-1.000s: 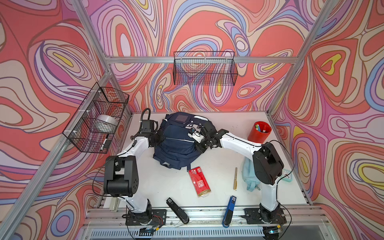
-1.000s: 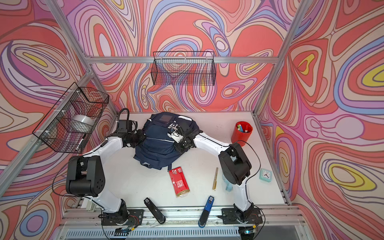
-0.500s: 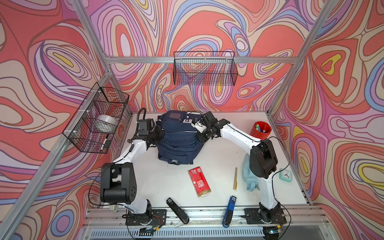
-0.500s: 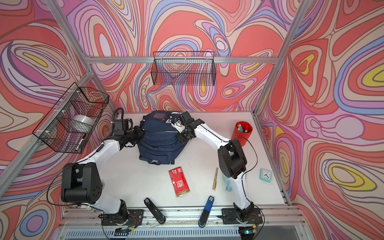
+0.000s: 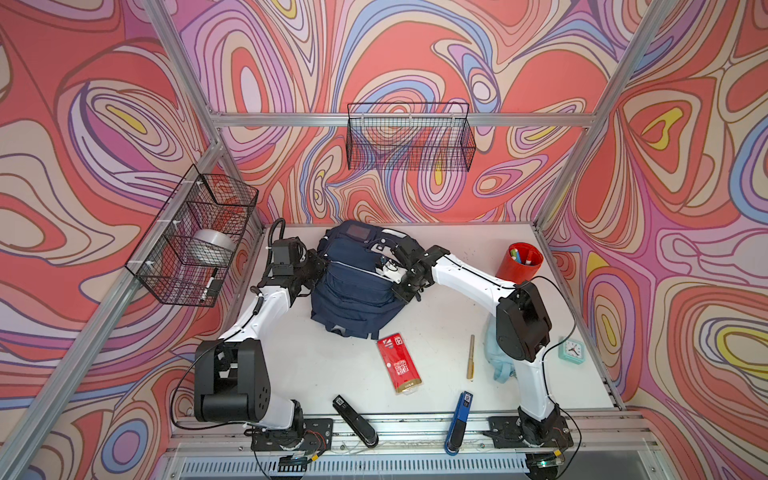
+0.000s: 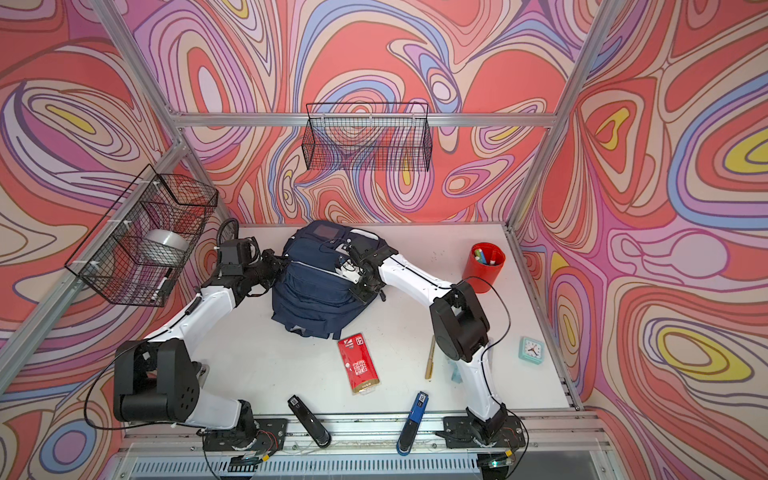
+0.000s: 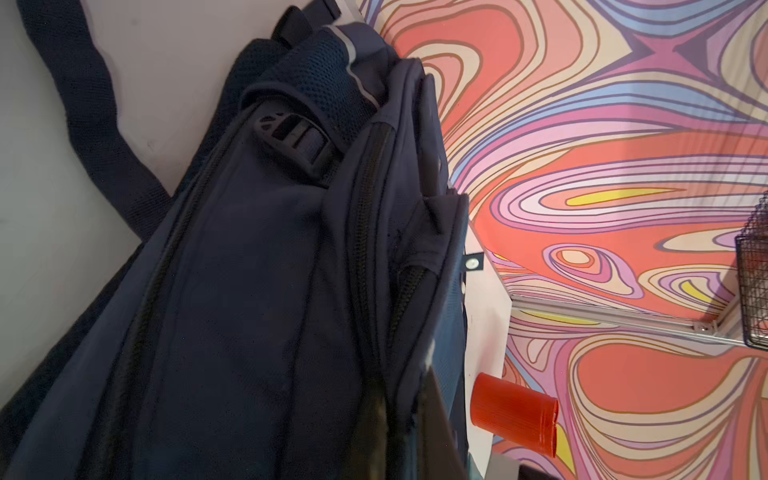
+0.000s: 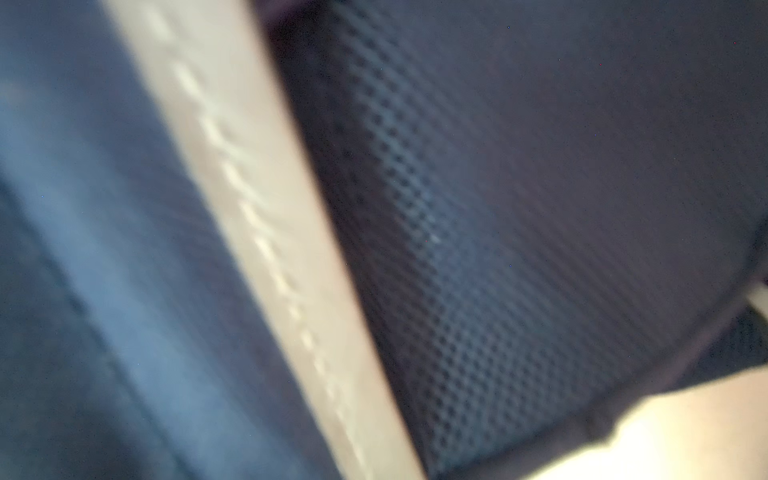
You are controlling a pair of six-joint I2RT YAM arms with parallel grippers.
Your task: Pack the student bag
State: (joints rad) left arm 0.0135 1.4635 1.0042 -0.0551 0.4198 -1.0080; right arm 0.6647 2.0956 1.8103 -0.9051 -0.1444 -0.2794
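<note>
I can read no words from here; the red packet (image 5: 399, 362) carries white lettering and a small white logo square, too small to make out; the black stapler (image 5: 354, 420) and the blue stapler (image 5: 459, 420) each bear a pale label, unreadable; the clock (image 5: 572, 351) shows hands, its numerals unclear.

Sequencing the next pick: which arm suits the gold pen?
Right, likely: the gold pen lies right of centre, close beside that arm; the left gripper sits on the student bag's opposite flank, farther off.
</note>
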